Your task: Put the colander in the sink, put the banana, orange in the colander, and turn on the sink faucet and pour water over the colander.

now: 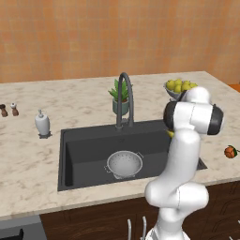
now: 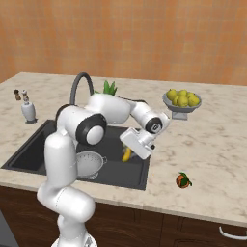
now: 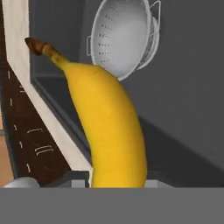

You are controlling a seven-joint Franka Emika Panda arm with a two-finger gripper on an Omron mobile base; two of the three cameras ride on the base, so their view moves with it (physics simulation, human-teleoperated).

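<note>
Claw point(image 2: 128, 153) gripping smooth curved banana point(image 3: 107, 131), perforated metal colander point(image 3: 122, 37)

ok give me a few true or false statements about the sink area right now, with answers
1. The colander sits in the sink. True.
2. The banana already lies in the colander. False: the end effector holds it above the sink.
3. The orange lies on the counter. True.
4. Water runs from the faucet. False: none visible.
5. The fruit bowl is empty. False: it holds yellow-green fruits.
</note>
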